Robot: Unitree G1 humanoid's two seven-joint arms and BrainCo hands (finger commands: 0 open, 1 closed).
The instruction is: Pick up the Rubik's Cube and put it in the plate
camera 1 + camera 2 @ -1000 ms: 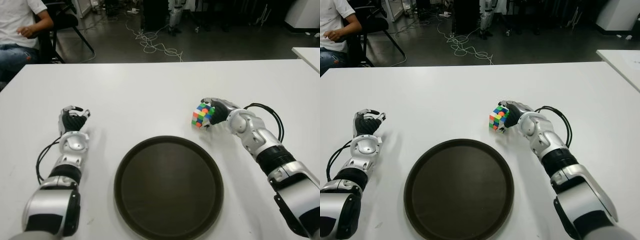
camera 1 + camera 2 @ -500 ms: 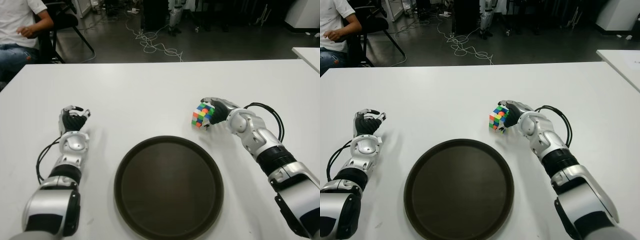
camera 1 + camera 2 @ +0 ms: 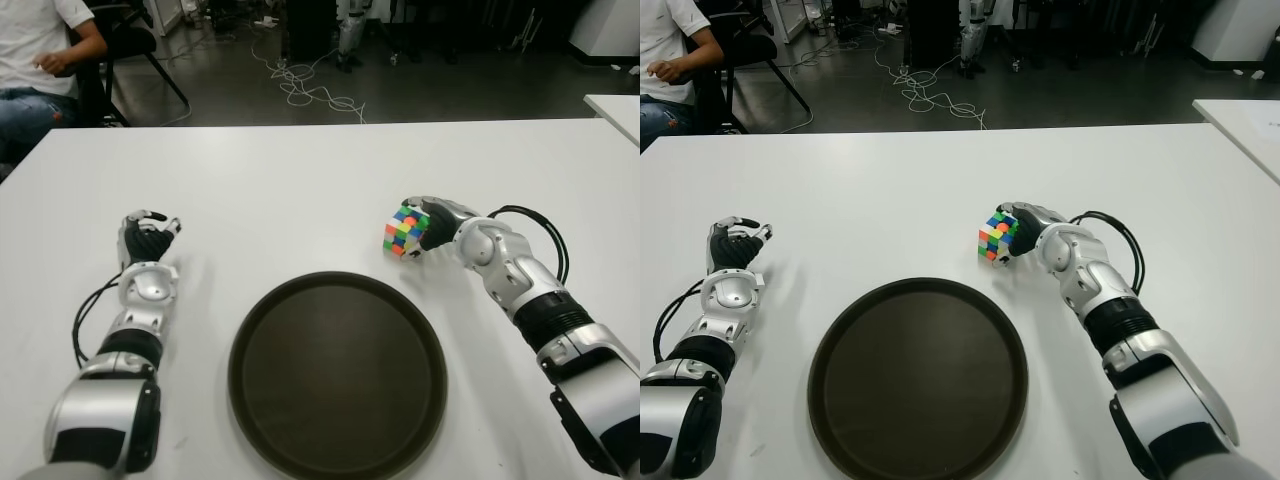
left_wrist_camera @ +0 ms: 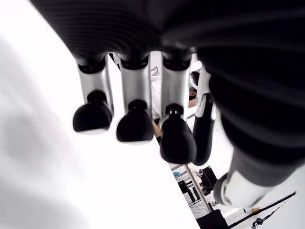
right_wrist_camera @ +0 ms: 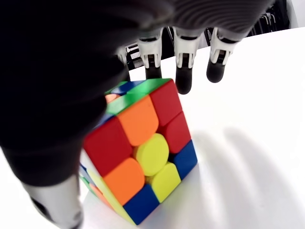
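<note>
On the right side of the table (image 3: 300,180), the right hand (image 3: 435,222) was mostly open around the cube (image 3: 403,230), fingers (image 5: 184,78) pointing down past its far side and the thumb by its near side. The cube sat tilted against that hand, one corner down; whether that corner touched the table could not be told. In the right wrist view the facing side showed red, orange, yellow and blue tiles, with a green top edge.

The cube was just beyond the far right rim of the plate (image 3: 338,375), close to it but apart, not over it. The plate, dark and round, lay near the table's near edge, between the two arms, with nothing in it.

Left hand (image 3: 146,240) showed to the left of the plate, well apart from it, fingers (image 4: 135,125) loosely curled and holding nothing.

A person (image 3: 40,60) sat beyond the table's far left corner; cables (image 3: 310,90) lay on the floor beyond the far edge.
</note>
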